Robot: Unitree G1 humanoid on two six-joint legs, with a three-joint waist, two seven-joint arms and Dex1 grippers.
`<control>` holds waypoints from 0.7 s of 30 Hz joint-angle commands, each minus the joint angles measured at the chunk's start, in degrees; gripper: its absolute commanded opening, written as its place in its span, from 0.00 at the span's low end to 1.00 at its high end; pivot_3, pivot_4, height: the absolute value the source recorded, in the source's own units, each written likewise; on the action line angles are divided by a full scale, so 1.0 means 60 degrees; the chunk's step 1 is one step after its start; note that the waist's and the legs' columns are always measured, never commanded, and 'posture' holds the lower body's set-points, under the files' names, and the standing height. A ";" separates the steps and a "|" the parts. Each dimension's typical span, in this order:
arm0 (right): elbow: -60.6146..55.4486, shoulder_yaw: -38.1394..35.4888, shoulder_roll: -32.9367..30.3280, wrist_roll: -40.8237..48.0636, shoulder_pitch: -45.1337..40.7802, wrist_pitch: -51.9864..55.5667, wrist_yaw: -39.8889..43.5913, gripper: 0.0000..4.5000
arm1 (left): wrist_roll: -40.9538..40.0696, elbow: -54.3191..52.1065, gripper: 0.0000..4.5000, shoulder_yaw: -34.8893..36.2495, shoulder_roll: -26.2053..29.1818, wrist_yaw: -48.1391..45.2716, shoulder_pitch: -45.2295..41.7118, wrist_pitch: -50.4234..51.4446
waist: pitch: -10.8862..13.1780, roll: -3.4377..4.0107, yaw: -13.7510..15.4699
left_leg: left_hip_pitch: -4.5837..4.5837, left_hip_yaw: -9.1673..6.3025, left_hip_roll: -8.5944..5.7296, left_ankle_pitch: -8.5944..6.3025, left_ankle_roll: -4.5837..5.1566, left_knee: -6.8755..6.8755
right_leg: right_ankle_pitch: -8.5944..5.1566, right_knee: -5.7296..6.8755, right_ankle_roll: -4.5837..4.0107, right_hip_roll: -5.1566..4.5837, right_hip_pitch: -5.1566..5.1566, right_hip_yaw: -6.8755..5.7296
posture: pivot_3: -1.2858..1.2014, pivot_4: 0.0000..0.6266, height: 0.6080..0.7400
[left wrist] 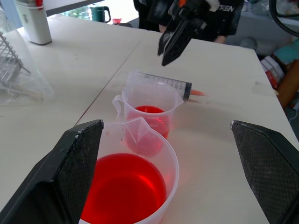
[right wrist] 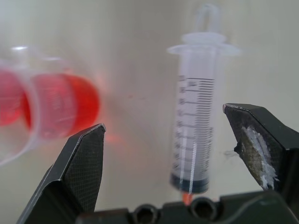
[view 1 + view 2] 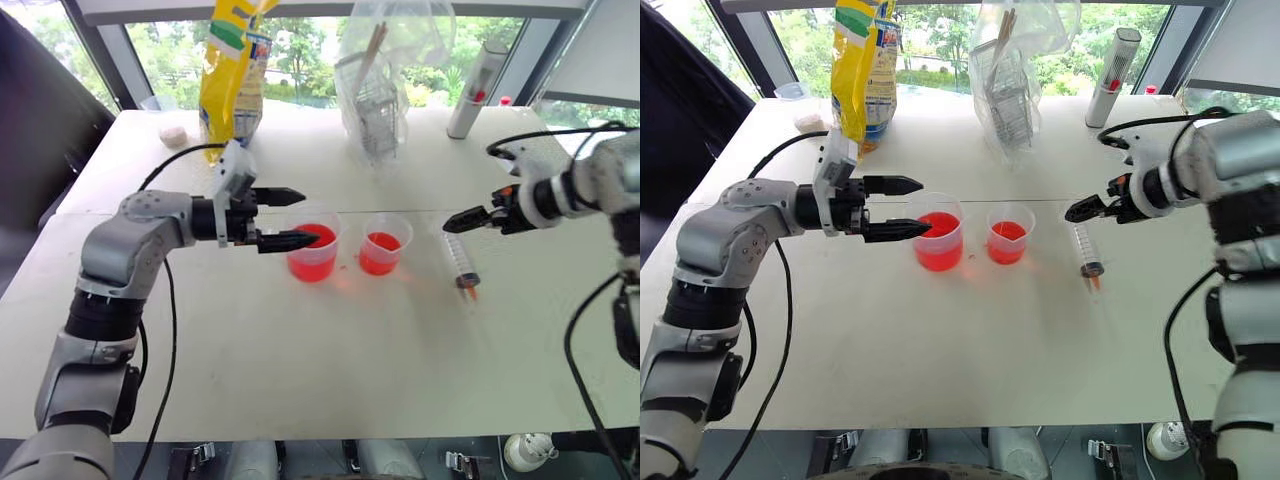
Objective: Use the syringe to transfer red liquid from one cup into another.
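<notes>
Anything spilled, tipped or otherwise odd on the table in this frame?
Nothing stands out. The handled beaker and smaller cup stand upright with red liquid inside. The syringe lies flat on the table, untouched, with no clear spill visible.

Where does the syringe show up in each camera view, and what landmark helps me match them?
Left eye view: syringe lies flat on the table, right of the smaller cup.
Right eye view: syringe again right of that cup, under the right pincer.
Left wrist view: beyond both cups, syringe.
Right wrist view: between the open pincer fingers, syringe.
Shared landmark: the smaller cup of red liquid.
</notes>
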 commanded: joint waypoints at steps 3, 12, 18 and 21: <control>0.2597 0.1241 0.0987 -0.1845 -0.0742 -0.1939 0.1012 0.98 | -0.0336 -0.0977 1.00 0.0482 0.0226 0.0416 0.0478 0.0279 | 0.0000 0.0001 -0.0017 | -0.0001 -0.0001 0.0001 -0.0001 0.0002 0.0002 | 0.0001 0.0001 0.0002 0.0000 0.0000 -0.0002 | 0.52 0.24 0.99; 0.5309 0.1276 0.2684 -0.3827 -0.0983 -0.4265 0.1535 0.98 | -0.0643 -0.1669 1.00 0.0871 0.0456 0.0957 0.0990 0.0630 | -0.0006 -0.0005 -0.0055 | 0.0021 -0.0003 0.0002 0.0000 0.0000 0.0015 | 0.0003 0.0031 0.0004 0.0004 0.0014 -0.0004 | 0.52 0.24 0.99; 0.5850 0.1162 0.3171 -0.4798 -0.0848 -0.4888 0.1822 0.59 | -0.0709 -0.1694 1.00 0.0859 0.0565 0.1007 0.1063 0.0587 | -0.0015 -0.0020 -0.0073 | 0.0057 -0.0003 0.0002 0.0000 -0.0002 0.0023 | 0.0004 0.0030 0.0004 0.0002 0.0059 -0.0006 | 0.52 0.24 0.99; 0.5808 0.1019 0.3334 -0.5049 -0.0797 -0.4749 0.1994 0.31 | -0.0694 -0.1564 1.00 0.0833 0.0628 0.0907 0.0993 0.0544 | -0.0019 -0.0027 -0.0089 | 0.0082 -0.0005 0.0002 0.0000 -0.0002 0.0019 | 0.0003 0.0030 0.0003 0.0003 0.0082 -0.0007 | 0.52 0.24 0.99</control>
